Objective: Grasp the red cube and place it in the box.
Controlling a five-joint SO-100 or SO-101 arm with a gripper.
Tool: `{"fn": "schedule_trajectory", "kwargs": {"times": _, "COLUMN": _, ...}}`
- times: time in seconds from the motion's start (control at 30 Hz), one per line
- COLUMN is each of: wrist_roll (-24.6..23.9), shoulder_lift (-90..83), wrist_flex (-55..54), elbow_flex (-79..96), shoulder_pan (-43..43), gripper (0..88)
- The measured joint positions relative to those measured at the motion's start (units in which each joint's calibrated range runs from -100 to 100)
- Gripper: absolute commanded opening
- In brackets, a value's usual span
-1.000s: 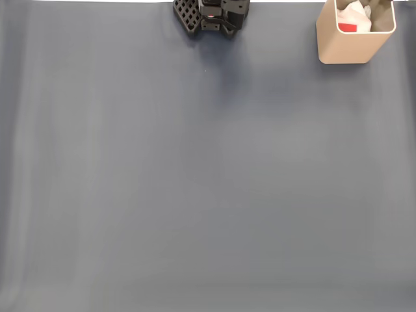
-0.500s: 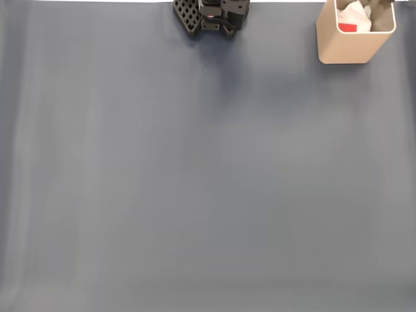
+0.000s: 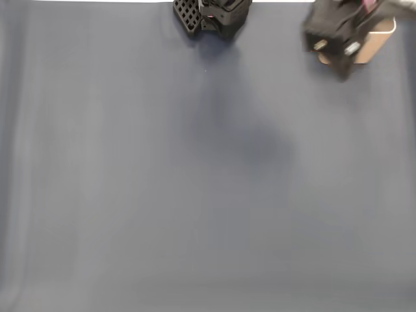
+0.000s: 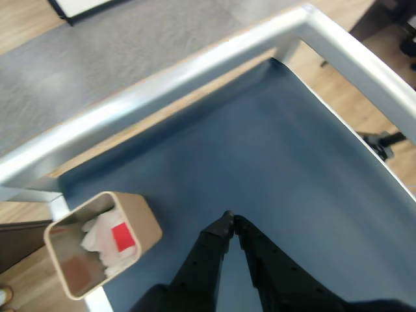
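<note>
In the wrist view the red cube (image 4: 121,236) lies inside the beige box (image 4: 140,212), on white crumpled material, at the lower left. My gripper (image 4: 230,220) is shut with nothing between its black fingers. It hangs over the blue mat to the right of the box, apart from it. In the fixed view my blurred black arm (image 3: 330,34) covers most of the box (image 3: 376,40) at the top right corner.
A blue-grey mat (image 3: 195,195) covers the table. The arm's black base (image 3: 211,13) stands at the top middle edge. A silver metal frame (image 4: 195,71) borders the table, with wooden floor and a grey rug beyond it.
The arm has swung into the fixed view and now covers the box at the top right. Before, the box stood uncovered with the red cube showing inside.
</note>
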Motion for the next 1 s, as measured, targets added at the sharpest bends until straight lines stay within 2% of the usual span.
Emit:
{"fn": "schedule_trajectory", "kwargs": {"times": 0.27, "wrist_roll": 0.68, "shoulder_lift": -4.19, "wrist_flex": -7.64, "elbow_flex": 10.84, "shoulder_pan": 16.16, "gripper": 0.1}}
{"fn": "schedule_trajectory", "kwargs": {"times": 0.47, "wrist_roll": 0.68, "shoulder_lift": -8.74, "wrist_flex": -13.73, "elbow_flex": 22.22, "shoulder_pan": 25.10, "gripper": 0.1}}
{"fn": "schedule_trajectory", "kwargs": {"times": 1.0, "wrist_roll": -1.81, "shoulder_lift": -26.93, "wrist_flex": -20.71, "elbow_flex": 48.09, "shoulder_pan": 33.52, "gripper": 0.1}}
